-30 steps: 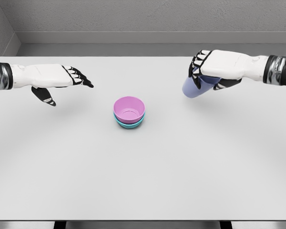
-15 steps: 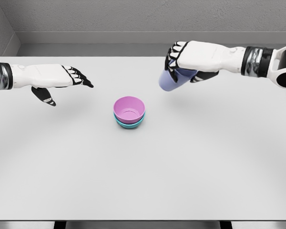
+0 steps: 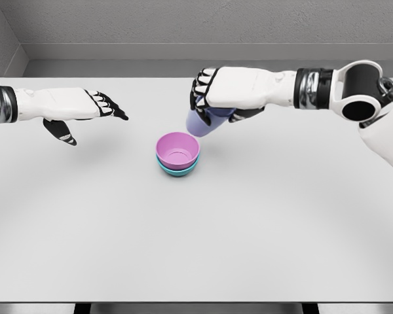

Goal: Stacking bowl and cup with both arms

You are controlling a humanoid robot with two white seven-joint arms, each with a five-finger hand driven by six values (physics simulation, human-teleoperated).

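Right hand (image 3: 226, 91) holds a lavender plastic cup (image 3: 200, 122) just above the stacked bowls at the centre of the white bench (image 3: 196, 229).

The right hand's fingers (image 3: 202, 88) are curled round the cup's upper part, gripping it from above; the cup hangs tilted, its base pointing down and to the left, close over the upper right rim of the pink plastic bowl (image 3: 177, 149). Whether cup and bowl touch cannot be told. The pink bowl sits nested inside a teal plastic bowl (image 3: 178, 171), whose rim shows beneath it, a little above the middle of the frame. At the upper left of the frame the left hand (image 3: 85, 108) hovers over the bench, well apart from the bowls, its fingers (image 3: 111, 108) stretched out and loosely spread, thumb hanging below, holding nothing.
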